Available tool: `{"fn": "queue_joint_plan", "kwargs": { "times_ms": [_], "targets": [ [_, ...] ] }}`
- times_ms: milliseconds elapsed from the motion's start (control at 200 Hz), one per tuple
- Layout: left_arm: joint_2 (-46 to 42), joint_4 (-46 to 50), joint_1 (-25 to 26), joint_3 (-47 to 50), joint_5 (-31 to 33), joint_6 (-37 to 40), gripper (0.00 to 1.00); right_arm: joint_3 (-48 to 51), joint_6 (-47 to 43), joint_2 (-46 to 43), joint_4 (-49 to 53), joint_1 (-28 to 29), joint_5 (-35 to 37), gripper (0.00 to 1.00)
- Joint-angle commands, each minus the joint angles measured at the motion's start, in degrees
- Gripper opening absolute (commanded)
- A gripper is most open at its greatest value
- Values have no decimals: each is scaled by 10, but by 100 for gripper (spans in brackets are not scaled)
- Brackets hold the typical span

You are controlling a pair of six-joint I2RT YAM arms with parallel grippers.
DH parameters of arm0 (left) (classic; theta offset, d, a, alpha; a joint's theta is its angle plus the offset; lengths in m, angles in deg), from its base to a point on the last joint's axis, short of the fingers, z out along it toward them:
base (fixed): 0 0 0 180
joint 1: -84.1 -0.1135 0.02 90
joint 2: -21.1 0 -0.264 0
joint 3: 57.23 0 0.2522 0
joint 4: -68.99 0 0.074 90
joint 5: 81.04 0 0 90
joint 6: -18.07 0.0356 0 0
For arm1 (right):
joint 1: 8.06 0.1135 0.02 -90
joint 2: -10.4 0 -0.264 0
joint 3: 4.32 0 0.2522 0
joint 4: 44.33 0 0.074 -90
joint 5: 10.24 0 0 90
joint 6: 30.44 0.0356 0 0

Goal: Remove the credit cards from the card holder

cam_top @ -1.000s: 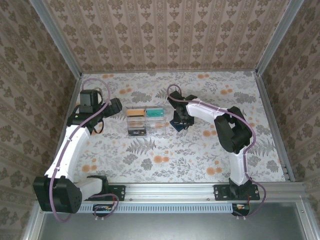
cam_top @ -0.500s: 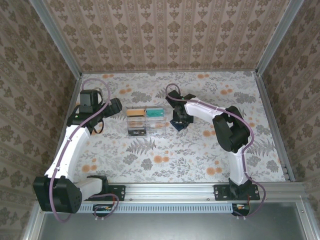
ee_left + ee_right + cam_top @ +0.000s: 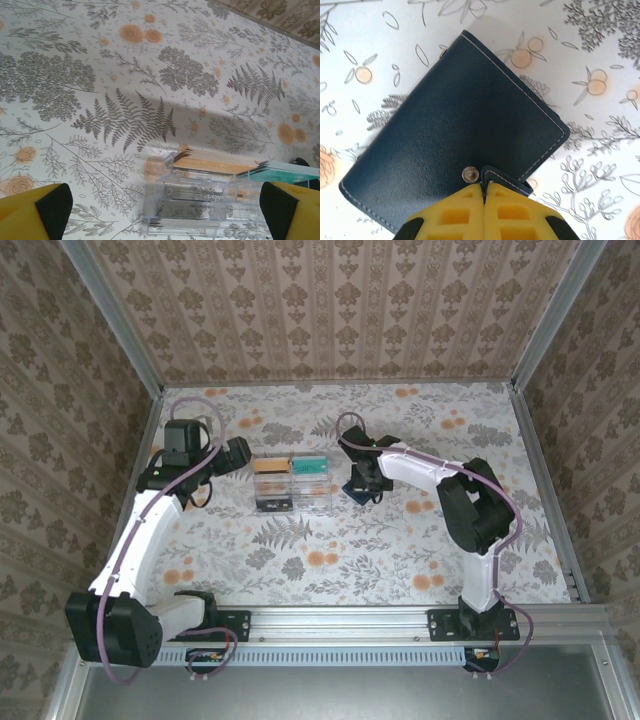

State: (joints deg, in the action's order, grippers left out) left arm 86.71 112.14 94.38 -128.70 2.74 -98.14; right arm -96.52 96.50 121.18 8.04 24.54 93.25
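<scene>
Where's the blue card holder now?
In the top external view, the dark blue leather card holder lies right of the clear plastic card organizer, directly beneath the right gripper.

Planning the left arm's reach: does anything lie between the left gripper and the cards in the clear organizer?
Nothing visible does. The open left gripper sits just beside the clear organizer, which holds the orange cards and teal cards. Only patterned table lies between.

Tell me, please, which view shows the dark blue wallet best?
The right wrist view: the wallet lies close, stitching and snap sharp, right gripper shut at its tab. Top view: a small dark patch. Left wrist view faces the clear rack.
</scene>
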Motion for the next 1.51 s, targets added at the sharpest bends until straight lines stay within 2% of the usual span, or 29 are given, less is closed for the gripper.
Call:
{"fn": "queue_joint_plan", "kwargs": {
  "times_ms": [0, 275, 495, 695, 825, 980, 1160, 1500],
  "targets": [
    [-6, 2, 18, -9, -16, -25, 99, 40, -30, -54, -16, 5, 3, 0],
    [5, -20, 102, 1, -61, -105, 87, 170, -78, -186, -75, 18, -21, 0],
    [22, -45, 200, 8, -32, -135, 89, 287, -76, -306, -129, 18, -68, 0],
    [48, -52, 258, -9, -5, -143, 92, 361, -90, -459, -139, 17, -115, 0],
    [59, -48, 279, -17, 8, -146, 93, 361, -102, -519, -115, 18, -165, 0],
    [57, -41, 294, -16, 20, -149, 94, 348, -97, -533, -108, 22, -212, 0],
    [38, -31, 297, -9, 33, -149, 94, 320, -89, -514, -119, 54, -210, 0],
    [-36, -6, 297, 30, 72, -144, 97, 246, -71, -424, -168, 145, -206, 0]
  ]
}}
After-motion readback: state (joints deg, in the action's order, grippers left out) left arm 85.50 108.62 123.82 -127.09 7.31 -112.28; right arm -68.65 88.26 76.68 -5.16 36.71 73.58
